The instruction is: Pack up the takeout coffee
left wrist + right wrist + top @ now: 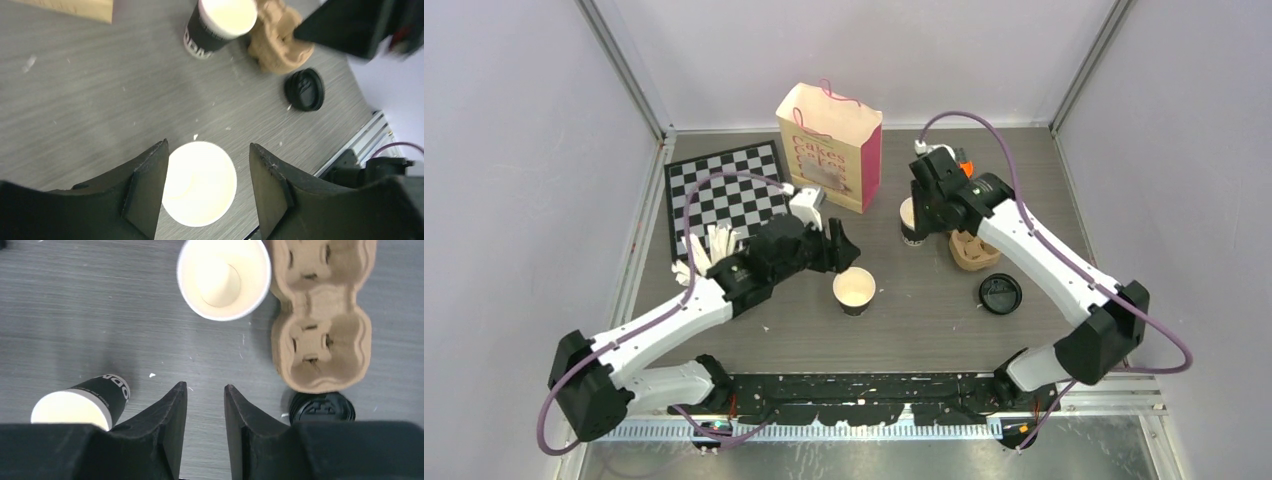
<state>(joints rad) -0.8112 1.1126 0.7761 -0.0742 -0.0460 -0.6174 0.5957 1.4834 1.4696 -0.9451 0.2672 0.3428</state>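
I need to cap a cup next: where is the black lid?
In the top view the black lid lies flat on the right side, just nearer the arm bases than the brown cup carrier.

The left arm (669,318) and right arm (1044,255) wear white shells with black joint housings. A purple cable (969,113) loops along each. The left end effector (207,145) and right end effector (205,386) have matte black wedge-shaped fingers (145,195).

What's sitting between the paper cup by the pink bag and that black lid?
A brown cardboard cup carrier. The left wrist view shows it right beside the cup, with the lid lying just beyond it on the table.
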